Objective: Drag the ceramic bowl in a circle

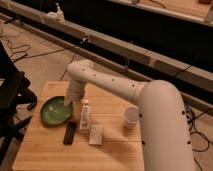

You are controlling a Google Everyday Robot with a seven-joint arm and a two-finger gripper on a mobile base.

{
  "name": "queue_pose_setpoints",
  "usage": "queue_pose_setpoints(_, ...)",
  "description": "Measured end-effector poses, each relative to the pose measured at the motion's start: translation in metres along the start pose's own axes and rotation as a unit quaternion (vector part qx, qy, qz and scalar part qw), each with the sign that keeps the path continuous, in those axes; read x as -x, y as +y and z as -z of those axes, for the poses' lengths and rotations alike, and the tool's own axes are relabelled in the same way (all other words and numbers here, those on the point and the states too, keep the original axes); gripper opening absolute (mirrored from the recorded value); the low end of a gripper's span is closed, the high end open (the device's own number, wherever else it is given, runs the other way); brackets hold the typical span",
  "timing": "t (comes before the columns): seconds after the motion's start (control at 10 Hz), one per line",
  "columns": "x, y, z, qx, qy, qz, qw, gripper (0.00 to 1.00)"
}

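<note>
Gripper (pixel 69 102) above ceramic bowl (pixel 50 113) rim

gripper (pixel 70 102) at ceramic bowl (pixel 53 112) rim, blurred; arm (pixel 161 125) hides table (pixel 50 147) corner

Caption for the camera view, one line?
Open gripper above the right edge of the green ceramic bowl; white cup farther right on the wooden table.

you see shiny green ceramic bowl (pixel 52 112), rim darker. whitish gripper (pixel 69 103) hangs over bowl's right edge. arm (pixel 117 88) white with small dark dots. cup (pixel 131 118) whitish. flat bar (pixel 70 133) black. tube (pixel 85 117) white, packet (pixel 95 135) pale. table (pixel 45 152) light brown wood.
</note>
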Motion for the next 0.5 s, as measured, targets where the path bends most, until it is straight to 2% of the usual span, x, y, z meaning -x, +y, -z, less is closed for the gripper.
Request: queue_pose_setpoints(0.5,0.0015,-0.0012,0.0001,0.001,-0.001,0.005,1.0,0.65)
